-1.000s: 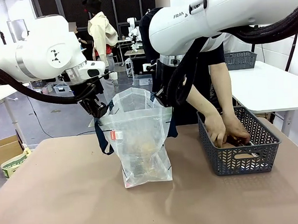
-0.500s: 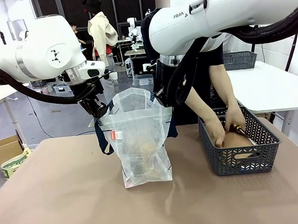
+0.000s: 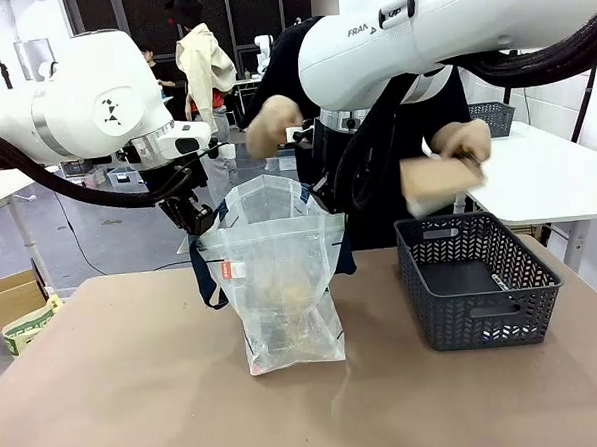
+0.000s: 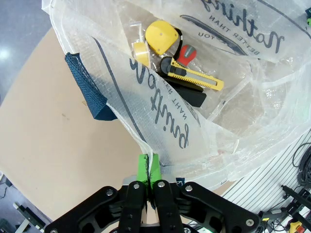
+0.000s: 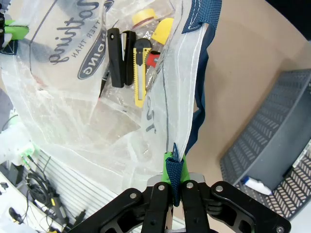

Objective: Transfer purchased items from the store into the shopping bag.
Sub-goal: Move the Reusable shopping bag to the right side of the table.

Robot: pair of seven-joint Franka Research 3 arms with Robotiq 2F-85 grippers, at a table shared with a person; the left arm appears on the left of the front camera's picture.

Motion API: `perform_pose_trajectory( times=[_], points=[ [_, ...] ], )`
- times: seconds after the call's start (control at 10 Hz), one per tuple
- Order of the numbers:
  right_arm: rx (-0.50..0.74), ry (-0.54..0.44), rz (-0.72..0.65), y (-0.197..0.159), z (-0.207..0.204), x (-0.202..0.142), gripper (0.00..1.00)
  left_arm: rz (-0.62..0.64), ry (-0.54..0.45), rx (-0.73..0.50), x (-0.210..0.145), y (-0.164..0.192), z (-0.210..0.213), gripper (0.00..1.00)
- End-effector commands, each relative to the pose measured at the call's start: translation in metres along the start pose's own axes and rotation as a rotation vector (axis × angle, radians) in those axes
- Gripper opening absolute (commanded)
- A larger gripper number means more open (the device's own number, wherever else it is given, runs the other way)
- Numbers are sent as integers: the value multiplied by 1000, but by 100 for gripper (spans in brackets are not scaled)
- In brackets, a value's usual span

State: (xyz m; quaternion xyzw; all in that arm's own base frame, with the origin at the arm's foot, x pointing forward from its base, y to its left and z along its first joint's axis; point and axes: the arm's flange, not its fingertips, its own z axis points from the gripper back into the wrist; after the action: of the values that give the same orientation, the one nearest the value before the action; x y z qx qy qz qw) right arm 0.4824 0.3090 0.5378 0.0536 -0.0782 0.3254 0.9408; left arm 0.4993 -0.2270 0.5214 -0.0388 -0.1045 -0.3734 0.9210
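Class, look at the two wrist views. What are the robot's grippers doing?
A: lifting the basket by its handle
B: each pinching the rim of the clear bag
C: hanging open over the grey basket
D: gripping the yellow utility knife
B: the left gripper and the right gripper are each shut on the top edge of the shopping bag.

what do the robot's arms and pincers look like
The left arm and right arm are glossy white with rounded bulky joints and thick black cables. The right one carries dark lettering, the left a black dotted mark. The left pincer and right pincer are black with bolted linkages and bright green pads.
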Motion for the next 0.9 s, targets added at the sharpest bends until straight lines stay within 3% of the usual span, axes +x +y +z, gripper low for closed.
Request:
perform_pose_trajectory(
  times=[0.0,0.8],
  points=[
    [0,2,15,-1,0,0,0,-2,5,5,-2,1,-1,0],
    [0,2,15,-1,0,0,0,-2,5,5,-2,1,-1,0]
  ],
)
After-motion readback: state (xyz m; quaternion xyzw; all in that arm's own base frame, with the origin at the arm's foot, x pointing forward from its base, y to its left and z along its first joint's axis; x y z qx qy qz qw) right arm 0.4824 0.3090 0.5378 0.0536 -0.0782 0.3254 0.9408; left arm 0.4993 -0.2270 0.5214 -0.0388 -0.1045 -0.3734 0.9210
